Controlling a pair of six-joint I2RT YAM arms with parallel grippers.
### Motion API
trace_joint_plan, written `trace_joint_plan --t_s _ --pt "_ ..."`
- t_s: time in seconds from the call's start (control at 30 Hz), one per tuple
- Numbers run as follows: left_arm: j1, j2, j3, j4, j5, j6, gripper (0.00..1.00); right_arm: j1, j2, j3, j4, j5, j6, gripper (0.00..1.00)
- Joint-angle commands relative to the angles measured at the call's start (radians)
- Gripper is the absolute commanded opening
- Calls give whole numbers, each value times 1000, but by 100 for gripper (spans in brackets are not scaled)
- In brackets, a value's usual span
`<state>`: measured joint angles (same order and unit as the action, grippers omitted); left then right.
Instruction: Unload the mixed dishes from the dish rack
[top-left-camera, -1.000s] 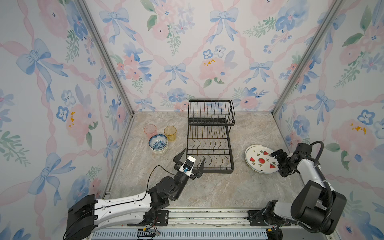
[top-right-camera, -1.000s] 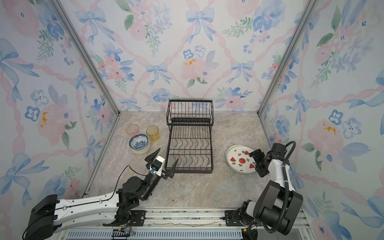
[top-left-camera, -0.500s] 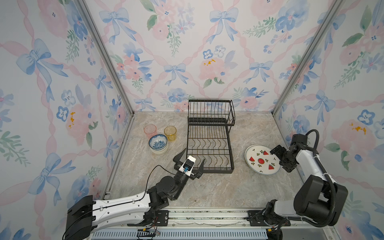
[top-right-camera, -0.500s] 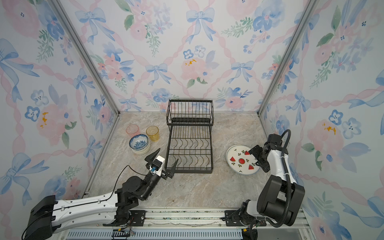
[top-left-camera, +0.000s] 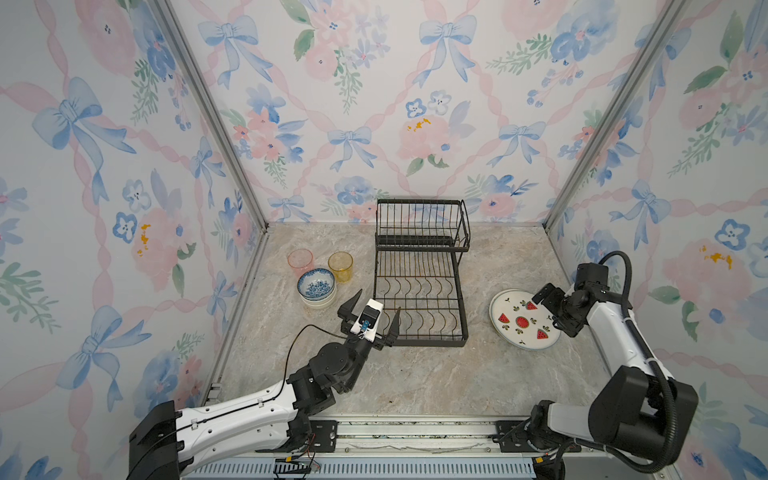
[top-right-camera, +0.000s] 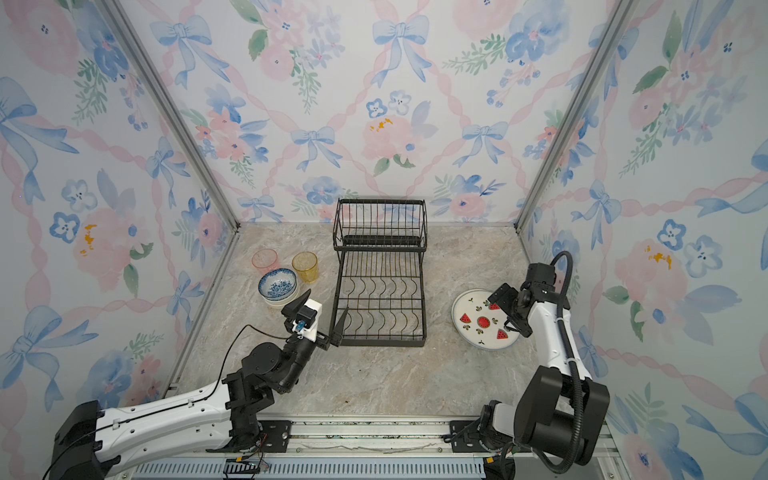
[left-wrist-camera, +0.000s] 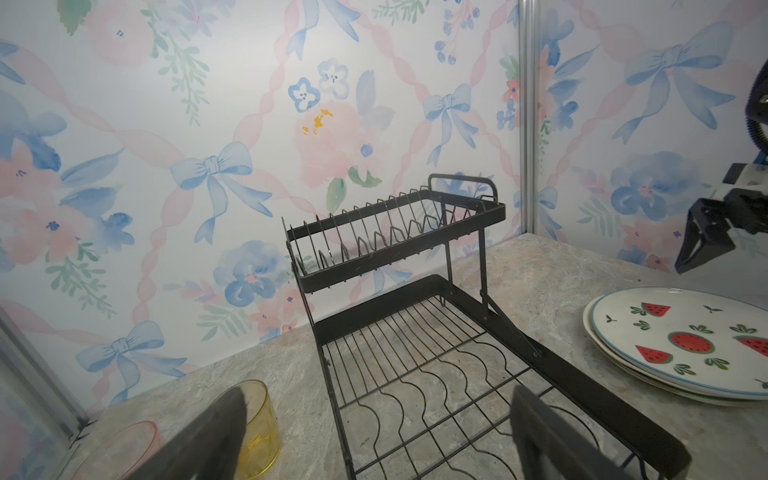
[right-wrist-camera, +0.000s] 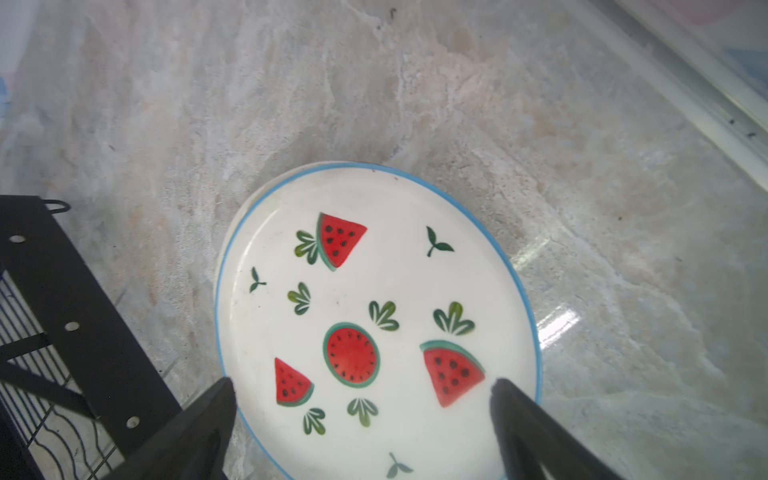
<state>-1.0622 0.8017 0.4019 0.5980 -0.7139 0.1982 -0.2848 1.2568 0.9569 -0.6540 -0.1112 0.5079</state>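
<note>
1 dish rack (top-left-camera: 420, 244) mid worktop (top-left-camera: 415, 382), dishes beside it.
Top views: pink tumbler (top-left-camera: 300, 261) + amber tumbler (top-left-camera: 340, 266) (2), 1 bowl stack (top-left-camera: 316, 286) left of rack, 1 plate stack (top-left-camera: 500, 316) right; L gripper (top-left-camera: 378, 301) and R gripper (top-left-camera: 546, 312) jaws wide, holding nothing. L wrist: marbled worktop, bow-print walls (left-wrist-camera: 208, 124). R wrist: watermelon plate (right-wrist-camera: 374, 291) tops stack, R jaws at its right edge.

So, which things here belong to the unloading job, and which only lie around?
Job:
black wire two-tier dish rack
cream watermelon-print plate
cream plate beneath it
blue-patterned white bowl
cream bowls under it
pink translucent tumbler
amber translucent tumbler

Just around:
grey marble-look tabletop
floral bow-print walls
</note>
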Motion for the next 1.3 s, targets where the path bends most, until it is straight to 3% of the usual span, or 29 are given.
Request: trace_joint_plan --t_s 0.0,0.2,0.43,0.57,0.67,0.87,1.27 --pt "84 -19 32 -63 -22 -61 98 77 -124 -25 105 20 -55 97" --pt "335 -2 -5 -73 82 -160 98 200 -328 -188 356 128 -143 97" --pt "570 109 -78 35 210 -186 98 340 -524 -467 710 376 -242 97" --pt "627 130 -127 115 262 -171 98 386 -570 -611 911 467 -323 97" --pt "663 123 -191 225 316 -137 98 420 -544 -646 955 574 -322 97" --pt "681 181 -262 354 259 -45 98 492 -439 -715 1106 693 -349 97" --pt "756 406 -319 610 356 -28 98 500 -247 -765 1391 752 -399 97"
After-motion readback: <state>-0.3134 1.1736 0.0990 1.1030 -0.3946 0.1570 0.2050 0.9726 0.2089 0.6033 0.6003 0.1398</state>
